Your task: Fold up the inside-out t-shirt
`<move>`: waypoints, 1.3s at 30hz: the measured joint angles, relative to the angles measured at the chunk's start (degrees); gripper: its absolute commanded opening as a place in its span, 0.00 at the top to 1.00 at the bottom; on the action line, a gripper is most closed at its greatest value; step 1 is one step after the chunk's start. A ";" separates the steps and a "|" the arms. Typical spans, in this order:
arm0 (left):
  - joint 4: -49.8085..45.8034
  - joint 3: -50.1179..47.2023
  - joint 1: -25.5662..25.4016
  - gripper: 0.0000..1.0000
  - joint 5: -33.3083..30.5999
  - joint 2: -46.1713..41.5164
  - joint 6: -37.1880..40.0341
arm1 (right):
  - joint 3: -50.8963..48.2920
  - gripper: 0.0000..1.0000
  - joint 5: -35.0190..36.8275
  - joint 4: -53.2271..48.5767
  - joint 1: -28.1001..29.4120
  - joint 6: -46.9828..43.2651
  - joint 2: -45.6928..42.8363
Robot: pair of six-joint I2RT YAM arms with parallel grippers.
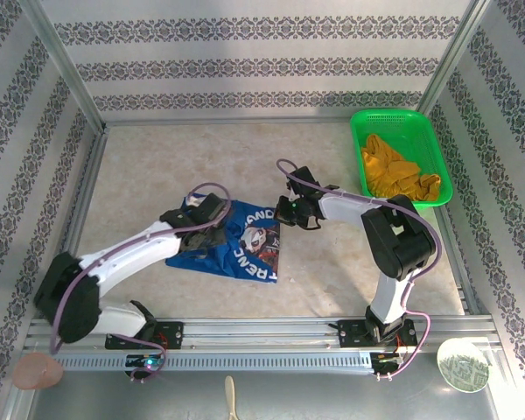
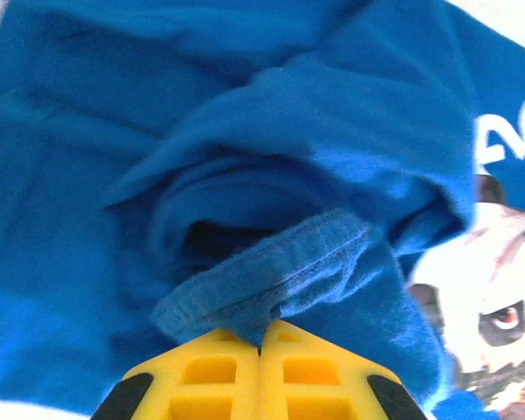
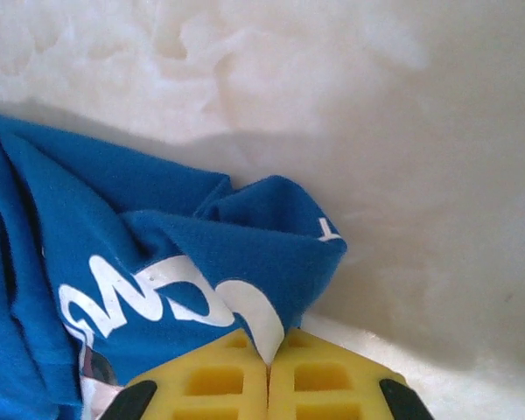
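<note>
Crumpled blue t-shirt [image 1: 249, 252] on the tabletop [image 1: 157, 157], well apart from the green basket [image 1: 401, 156], lies crosswise: left jaws clenched at a stitched edge near its middle, right jaws on its basket-side corner.

T-shirt [image 1: 236, 254] royal blue, white lettering, red/white/black face print; basket [image 1: 389, 114] bright green mesh; garment [image 1: 398, 175] mustard yellow; table [image 1: 157, 166] mottled beige; walls [image 1: 245, 61] white w/ grey floral stripes; left gripper [image 2: 261, 331], right gripper [image 3: 268, 348] yellow, black corners.
</note>
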 measured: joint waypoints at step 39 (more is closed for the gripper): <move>22.91 6.62 10.05 0.39 17.92 24.33 -5.03 | -40.96 0.55 22.58 -2.69 19.34 26.38 -46.64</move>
